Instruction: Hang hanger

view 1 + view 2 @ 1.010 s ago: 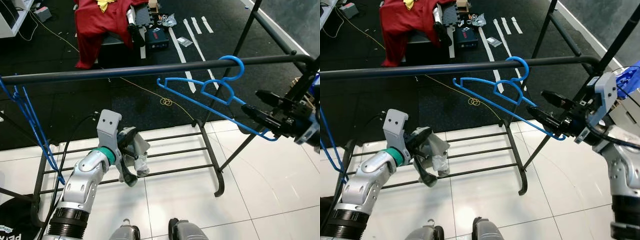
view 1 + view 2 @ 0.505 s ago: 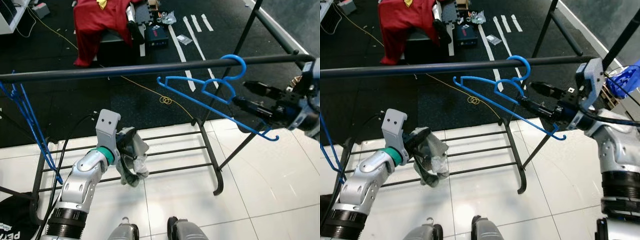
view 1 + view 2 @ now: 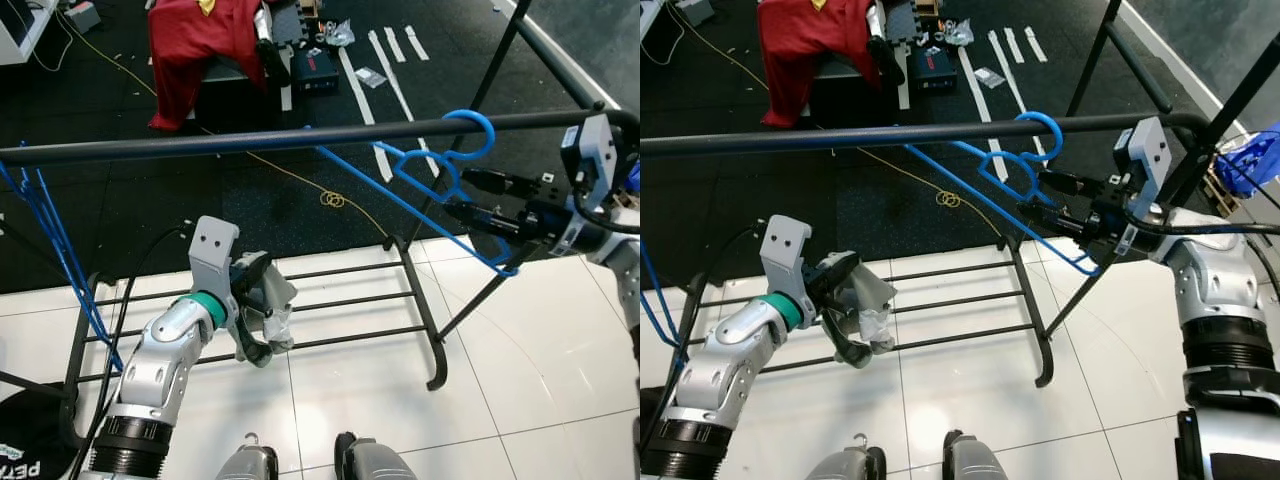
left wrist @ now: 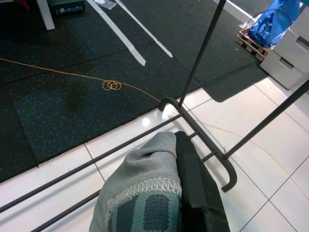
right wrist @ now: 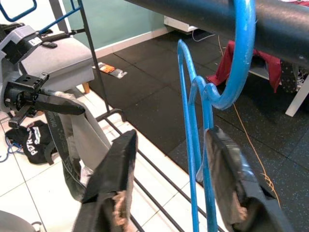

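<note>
Your right gripper [image 3: 1032, 202] has spread its fingers off the blue hanger [image 3: 990, 165]; it now hangs on the rail [image 3: 840, 136].

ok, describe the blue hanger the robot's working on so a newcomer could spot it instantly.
Find the long black horizontal clothes rail. Near its right end, a blue plastic hanger hooks over it, beside the right gripper. The other blue hangers cluster at the far left end; this one hangs alone.
</note>
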`<state>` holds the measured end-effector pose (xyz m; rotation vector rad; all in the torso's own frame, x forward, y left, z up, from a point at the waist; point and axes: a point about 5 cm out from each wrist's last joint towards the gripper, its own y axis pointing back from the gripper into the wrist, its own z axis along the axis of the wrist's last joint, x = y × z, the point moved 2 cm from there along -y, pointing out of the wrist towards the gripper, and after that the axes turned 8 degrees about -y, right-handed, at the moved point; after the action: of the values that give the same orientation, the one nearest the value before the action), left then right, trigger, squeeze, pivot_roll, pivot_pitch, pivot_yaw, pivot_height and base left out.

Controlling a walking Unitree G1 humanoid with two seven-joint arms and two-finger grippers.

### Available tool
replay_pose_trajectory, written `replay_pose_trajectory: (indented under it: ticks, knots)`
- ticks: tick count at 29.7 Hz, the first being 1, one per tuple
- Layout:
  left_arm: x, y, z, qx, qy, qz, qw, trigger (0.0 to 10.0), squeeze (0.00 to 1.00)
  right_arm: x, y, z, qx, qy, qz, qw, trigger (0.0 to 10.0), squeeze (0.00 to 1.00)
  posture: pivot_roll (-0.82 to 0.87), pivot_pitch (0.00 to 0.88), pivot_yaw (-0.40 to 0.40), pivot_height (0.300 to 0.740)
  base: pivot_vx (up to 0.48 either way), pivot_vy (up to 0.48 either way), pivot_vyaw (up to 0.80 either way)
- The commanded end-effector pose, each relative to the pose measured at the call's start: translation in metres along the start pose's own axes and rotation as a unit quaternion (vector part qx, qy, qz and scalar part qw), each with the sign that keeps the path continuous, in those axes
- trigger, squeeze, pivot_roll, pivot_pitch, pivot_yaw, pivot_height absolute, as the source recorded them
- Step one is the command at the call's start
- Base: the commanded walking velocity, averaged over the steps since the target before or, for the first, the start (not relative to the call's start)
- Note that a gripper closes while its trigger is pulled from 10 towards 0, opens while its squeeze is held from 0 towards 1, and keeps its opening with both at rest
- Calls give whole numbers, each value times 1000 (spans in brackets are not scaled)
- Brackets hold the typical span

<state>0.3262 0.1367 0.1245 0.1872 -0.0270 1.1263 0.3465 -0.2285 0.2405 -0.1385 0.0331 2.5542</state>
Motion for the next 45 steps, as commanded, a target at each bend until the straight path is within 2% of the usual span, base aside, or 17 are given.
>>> replay_pose_trajectory:
  ticks: [1,3,4,8,10,12,14,15,16,17,18,19,20,21,22,45]
  knots:
    - [-3,3,-5,8,2,-2,1000,10000,0,0,-2,-3,8,3,6,1000,3608,0,-58,120,29,740,0,0,0]
    - [-3,3,-5,8,2,-2,1000,10000,0,-1,-2,-3,8,3,7,1000,3608,0,-57,119,28,740,0,0,0]
    - [-2,3,-5,7,2,-1,1000,10000,0,-2,-3,-2,8,5,8,1000,4196,0,-56,117,26,740,0,0,0]
    - [-2,3,-4,7,1,-1,1000,10000,0,-3,-4,-2,7,7,8,1000,4275,0,-56,117,26,740,0,0,0]
    - [-2,3,-4,6,1,-1,1000,10000,0,-4,-4,-1,6,10,8,1000,4627,0,-55,116,24,740,0,0,0]
    - [-2,3,-4,6,0,0,1000,10000,0,-5,-4,2,1,15,7,1000,7608,0,-54,112,23,740,0,0,0]
    - [-2,3,-4,6,0,0,1000,10000,0,-6,-5,2,-1,16,6,1000,7961,0,-53,111,22,740,0,0,0]
    - [-2,3,-4,6,0,0,1000,10000,0,-6,-5,2,-2,18,7,1000,7412,0,-52,110,23,740,0,0,0]
    - [-2,3,-4,6,0,0,1000,10000,0,-6,-5,2,-2,18,7,1000,7412,0,-52,110,23,740,0,0,0]
    - [-2,3,-4,5,0,0,1000,10000,0,-6,-5,2,-3,19,7,1000,6078,0,-52,109,24,740,0,0,0]
    - [-2,3,-3,5,-1,0,1000,10000,0,-7,-5,3,-4,20,8,1000,3608,0,-52,109,24,740,0,0,0]
    - [-2,3,-3,5,-1,0,1000,10000,0,-7,-5,3,-4,20,8,1000,3608,0,-52,109,24,740,0,0,0]
    - [-1,3,-3,5,-1,0,1000,10000,0,-7,-6,3,-5,20,8,1000,1686,0,-54,108,26,740,0,0,0]
    - [-1,3,-3,5,-1,0,1000,10000,0,-7,-6,3,-5,20,8,1000,1686,0,-54,108,26,740,0,0,0]
    - [-1,3,-3,5,-1,0,1000,10000,0,-7,-6,3,-5,20,9,1000,0,0,-54,109,26,740,0,0,0]
    - [-2,3,-3,5,-2,-3,1000,10000,0,-6,-4,2,25,31,38,998,0,0,-58,113,25,740,0,0,0]
